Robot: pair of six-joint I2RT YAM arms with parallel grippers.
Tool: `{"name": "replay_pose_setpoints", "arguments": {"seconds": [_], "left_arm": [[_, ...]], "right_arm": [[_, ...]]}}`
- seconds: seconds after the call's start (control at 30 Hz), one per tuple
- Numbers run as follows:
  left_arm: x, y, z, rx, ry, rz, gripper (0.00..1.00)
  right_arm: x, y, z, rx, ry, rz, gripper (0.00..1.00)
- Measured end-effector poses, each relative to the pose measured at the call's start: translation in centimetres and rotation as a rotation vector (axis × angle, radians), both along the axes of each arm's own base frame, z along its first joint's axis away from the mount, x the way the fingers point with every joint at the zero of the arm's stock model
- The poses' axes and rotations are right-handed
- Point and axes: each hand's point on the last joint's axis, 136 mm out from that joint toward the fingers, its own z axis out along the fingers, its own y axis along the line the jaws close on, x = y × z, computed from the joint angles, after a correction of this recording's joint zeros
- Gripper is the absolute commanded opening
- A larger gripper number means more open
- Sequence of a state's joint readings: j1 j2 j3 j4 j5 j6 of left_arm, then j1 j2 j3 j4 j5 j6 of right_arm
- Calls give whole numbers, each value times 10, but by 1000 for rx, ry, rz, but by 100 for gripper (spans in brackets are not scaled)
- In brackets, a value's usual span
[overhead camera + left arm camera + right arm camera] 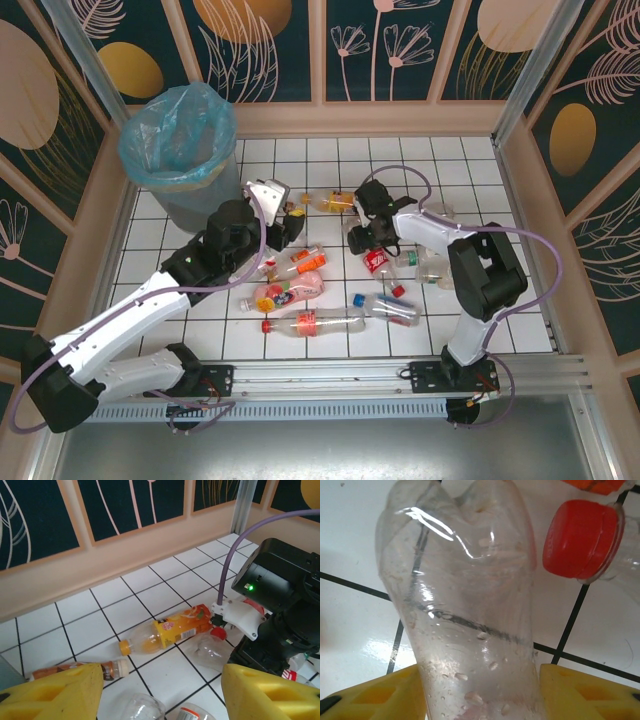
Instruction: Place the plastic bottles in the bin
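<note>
Plastic bottles (292,292) lie scattered mid-table (480,180); bin (185,208) stands at far left corner.
Right gripper (480,695): yellow pads on both sides of clear bottle (470,605), closing on its body.
Left gripper (160,695): pads wide apart, nothing between.
Advice: squeeze gently, thin wall probably buckles and slips. Lift straight up, away from red cap (577,537) just beside. Carry high over other bottles, release only above bin mouth.
</note>
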State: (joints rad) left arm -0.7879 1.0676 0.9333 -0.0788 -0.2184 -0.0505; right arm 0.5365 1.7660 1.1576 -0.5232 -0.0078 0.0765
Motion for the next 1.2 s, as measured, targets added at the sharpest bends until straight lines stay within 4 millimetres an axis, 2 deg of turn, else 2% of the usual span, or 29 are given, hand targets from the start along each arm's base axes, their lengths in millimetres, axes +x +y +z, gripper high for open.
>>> {"name": "replay_pose_setpoints", "arguments": {"seconds": [0.13,0.23,0.33,0.43,0.53,0.6,0.7,0.8,1.03,1.2], "left_arm": [[1,1,13,57,-104,-20,64],[3,-1,22,123,-203,-49,64],[1,-7,26,221,-308,-107,63],[-9,-22,28,336,-431,-214,65],[-24,-39,12,482,-570,-355,71],[-37,-49,-9,602,-654,-458,73],[-52,-63,-42,778,-760,-596,73],[-59,-79,-60,901,-857,-686,73],[-80,-104,-60,966,-1074,-762,72],[-106,-119,-69,1001,-1174,-849,72]], "right_arm": [[5,1,7,10,-16,-4,51],[9,0,20,41,-34,-14,49],[16,-4,45,97,-77,-35,47],[21,-11,74,159,-129,-60,45],[23,-18,104,245,-171,-85,44],[22,-21,122,318,-184,-101,43],[19,-21,142,419,-178,-117,42],[12,-10,153,516,-136,-115,41],[-2,18,171,732,-7,-119,40],[-7,32,184,854,64,-119,37]]}}
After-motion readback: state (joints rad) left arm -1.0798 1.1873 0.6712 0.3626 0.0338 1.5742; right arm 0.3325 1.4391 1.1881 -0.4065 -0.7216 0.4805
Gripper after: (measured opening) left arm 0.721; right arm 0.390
